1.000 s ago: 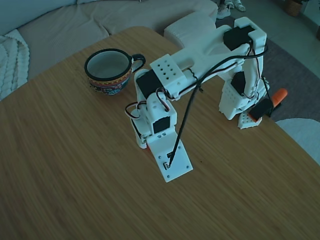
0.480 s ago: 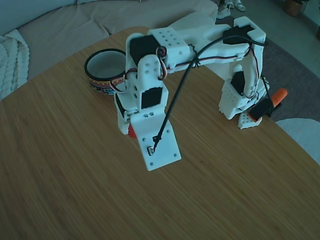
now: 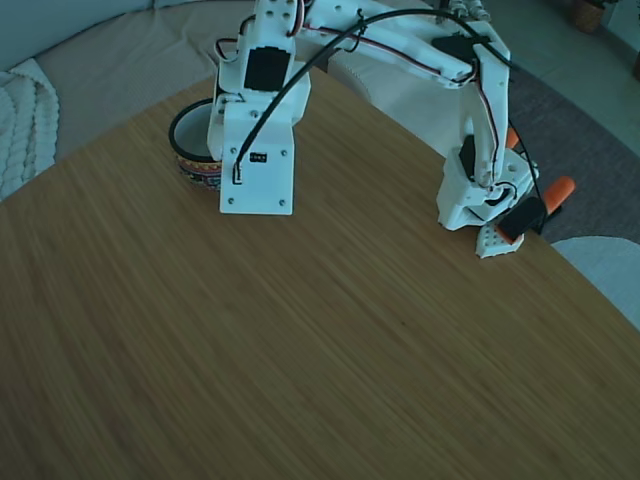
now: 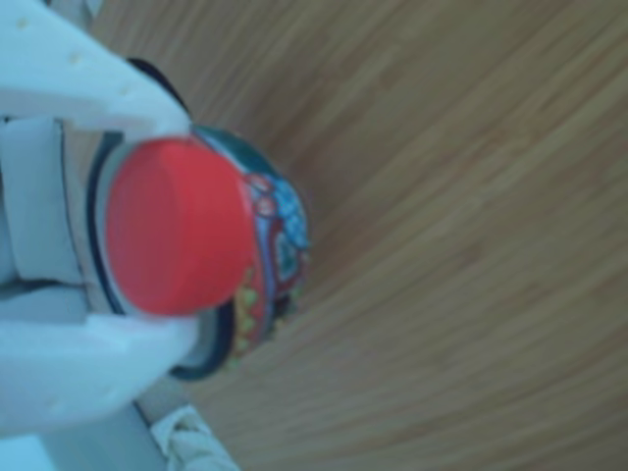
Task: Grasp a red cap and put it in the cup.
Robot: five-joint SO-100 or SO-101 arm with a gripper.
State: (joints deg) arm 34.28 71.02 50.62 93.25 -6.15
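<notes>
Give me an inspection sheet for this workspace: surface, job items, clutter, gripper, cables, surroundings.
Surface: wooden table, bare apart from the arm and the cup.
Job's things: red cap held between the fingers, in front of the cup; cup upright near the table's far edge in the fixed view, mostly hidden by the arm.
Clutter: nothing seen.
Gripper: gripper shut on the red cap.
Cables: black cable runs along the arm to the wrist plate.
Surroundings: beige sofa behind the table; orange clamp handle at the arm's base.
</notes>
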